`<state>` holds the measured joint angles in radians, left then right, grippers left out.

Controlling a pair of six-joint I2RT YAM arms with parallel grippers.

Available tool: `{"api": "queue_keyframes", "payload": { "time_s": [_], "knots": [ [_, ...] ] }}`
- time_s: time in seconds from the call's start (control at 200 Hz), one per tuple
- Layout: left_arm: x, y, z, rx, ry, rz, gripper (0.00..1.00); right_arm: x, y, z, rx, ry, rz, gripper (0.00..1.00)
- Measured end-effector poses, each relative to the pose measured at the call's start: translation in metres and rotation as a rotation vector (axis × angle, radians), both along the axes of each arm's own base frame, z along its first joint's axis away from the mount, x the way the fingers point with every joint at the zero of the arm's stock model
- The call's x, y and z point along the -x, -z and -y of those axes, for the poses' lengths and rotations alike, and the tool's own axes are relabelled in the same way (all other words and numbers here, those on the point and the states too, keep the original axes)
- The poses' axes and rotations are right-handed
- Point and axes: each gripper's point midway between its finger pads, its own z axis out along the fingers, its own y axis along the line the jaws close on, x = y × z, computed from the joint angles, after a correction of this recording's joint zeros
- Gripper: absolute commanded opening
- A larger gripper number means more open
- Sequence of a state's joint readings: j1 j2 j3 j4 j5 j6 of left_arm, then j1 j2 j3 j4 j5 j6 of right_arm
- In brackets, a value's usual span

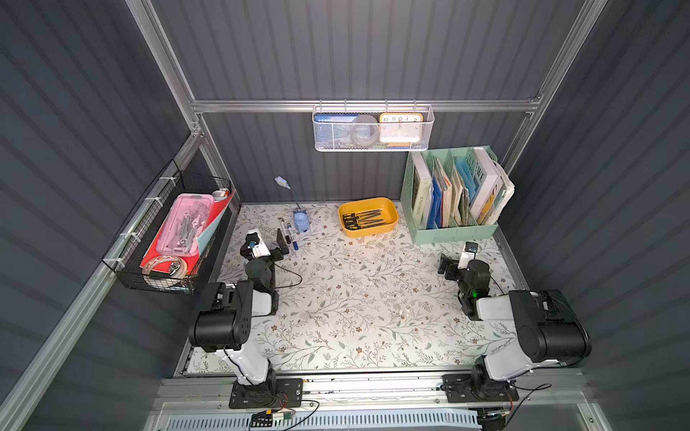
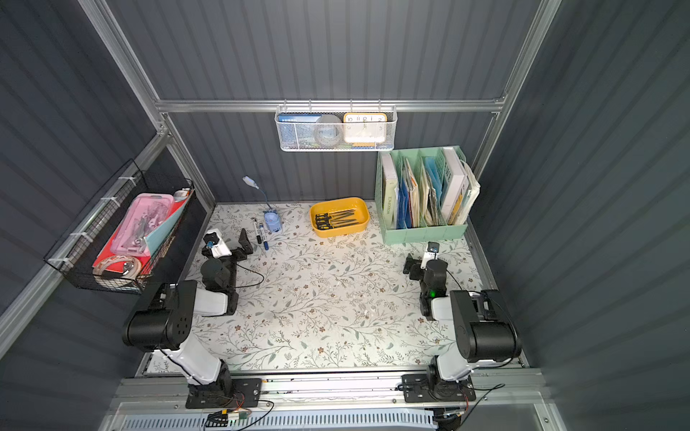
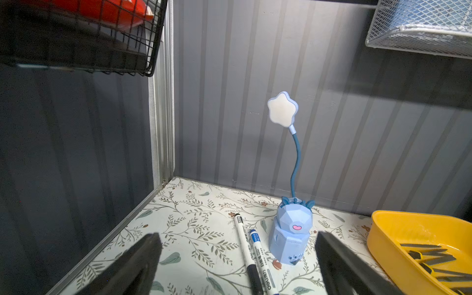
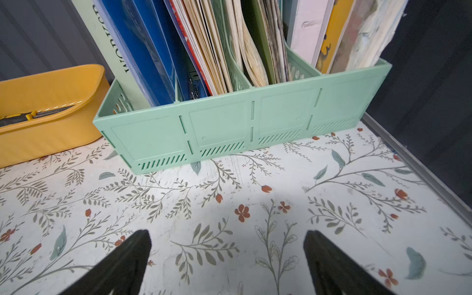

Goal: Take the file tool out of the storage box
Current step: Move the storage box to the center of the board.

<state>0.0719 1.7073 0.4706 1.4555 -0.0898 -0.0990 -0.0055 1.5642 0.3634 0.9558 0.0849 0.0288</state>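
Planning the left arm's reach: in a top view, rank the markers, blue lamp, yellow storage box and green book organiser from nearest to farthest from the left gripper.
From the left gripper:
1. markers, on the table just to its right.
2. blue lamp, just behind the markers.
3. storage box, at the middle back of the table.
4. book organiser, in the far right corner.

- The storage box (image 1: 369, 232) sits at the back of the table (image 1: 354, 306), near its middle; the file tools (image 1: 364, 219) lie in it side by side.
- Just right of the box, in the back right corner, stands the book organiser (image 1: 453, 234), with books (image 1: 481, 183) upright in its slots.
- Left of the box stands a desk lamp (image 1: 301, 223), and two markers (image 1: 290, 235) lie just left of its base.
- The left gripper (image 1: 280, 244) is just before the markers and the right gripper (image 1: 444, 265) is before the organiser. Both are well apart from the box.
- A wire basket (image 1: 157, 284) hangs on the left wall.
- A mesh basket (image 1: 336, 139) hangs on the rear rail, above the box.
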Motion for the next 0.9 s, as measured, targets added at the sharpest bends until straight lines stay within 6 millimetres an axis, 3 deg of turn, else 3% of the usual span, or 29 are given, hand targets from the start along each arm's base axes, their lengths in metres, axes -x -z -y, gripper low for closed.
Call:
{"api": "queue_keyframes", "payload": {
  "time_s": [0.625, 0.725, 0.815, 0.901],
  "knots": [
    [0.000, 0.000, -0.006, 0.008, -0.023, 0.000, 1.00, 0.000, 0.000, 0.000, 0.000, 0.000, 0.000, 0.99],
    [-0.012, -0.002, -0.013, 0.025, -0.059, -0.046, 1.00, 0.001, 0.000, -0.001, -0.001, -0.004, -0.020, 0.99],
    [-0.041, -0.025, -0.019, 0.069, -0.075, -0.076, 1.00, -0.004, -0.020, 0.000, -0.001, -0.003, -0.051, 0.99],
    [-0.062, -0.065, -0.018, 0.127, -0.063, -0.057, 1.00, -0.022, -0.073, 0.002, -0.001, 0.010, -0.032, 0.99]
  ]
}}
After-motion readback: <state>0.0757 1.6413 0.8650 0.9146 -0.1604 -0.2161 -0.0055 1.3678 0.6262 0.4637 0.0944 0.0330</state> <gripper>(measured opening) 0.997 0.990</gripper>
